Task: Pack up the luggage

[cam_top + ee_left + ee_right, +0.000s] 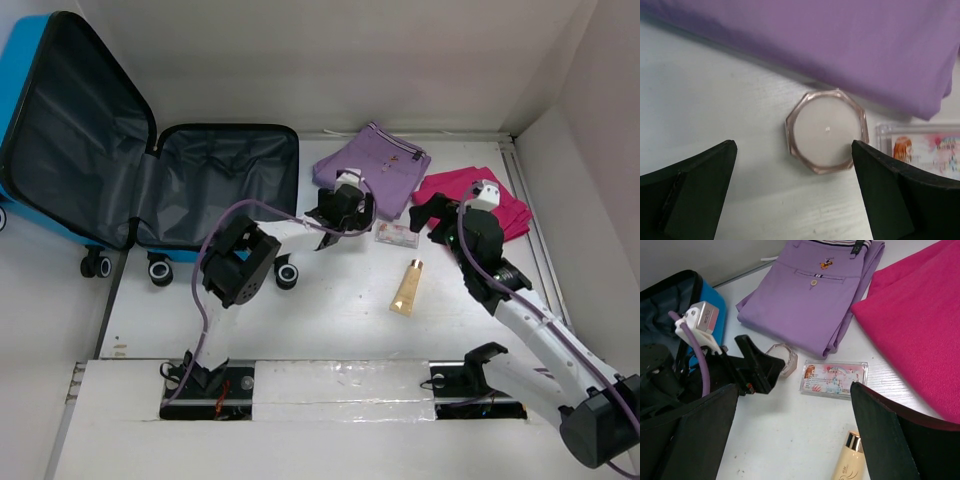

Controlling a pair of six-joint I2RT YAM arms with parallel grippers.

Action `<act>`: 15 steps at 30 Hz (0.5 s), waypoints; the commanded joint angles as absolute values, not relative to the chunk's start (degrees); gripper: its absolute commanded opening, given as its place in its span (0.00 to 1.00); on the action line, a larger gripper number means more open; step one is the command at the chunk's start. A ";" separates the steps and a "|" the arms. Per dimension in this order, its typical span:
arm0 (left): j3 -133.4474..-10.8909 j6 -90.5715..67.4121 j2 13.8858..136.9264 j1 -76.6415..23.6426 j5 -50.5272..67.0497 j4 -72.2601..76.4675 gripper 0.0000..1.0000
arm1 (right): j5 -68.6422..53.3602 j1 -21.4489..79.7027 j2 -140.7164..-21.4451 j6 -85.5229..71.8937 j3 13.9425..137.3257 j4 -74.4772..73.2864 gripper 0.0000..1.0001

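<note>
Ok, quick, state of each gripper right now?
Left gripper: open, empty, jar framed between its jaws.
Right gripper: open, empty.

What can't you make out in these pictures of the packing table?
- Octagonal jar: hidden under the left pincer in the top view.
- Clear card case: cut by the right edge in the left wrist view; print too small to read.
- Tube: cut by the bottom edge in the right wrist view.
- Luggage: far-left side cut off by the top view's left edge.
</note>
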State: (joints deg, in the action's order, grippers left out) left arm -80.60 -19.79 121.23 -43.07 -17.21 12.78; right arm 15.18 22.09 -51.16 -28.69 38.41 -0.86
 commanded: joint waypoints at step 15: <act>-89.56 -17.92 124.27 -46.67 -20.83 7.74 0.99 | 11.16 21.71 -52.47 -27.07 40.34 2.99 1.00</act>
State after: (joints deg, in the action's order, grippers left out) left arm -87.68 -18.33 121.78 -47.27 -17.04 11.33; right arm 11.55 22.09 -53.78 -27.83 38.41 -0.40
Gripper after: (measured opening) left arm 0.993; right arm 0.994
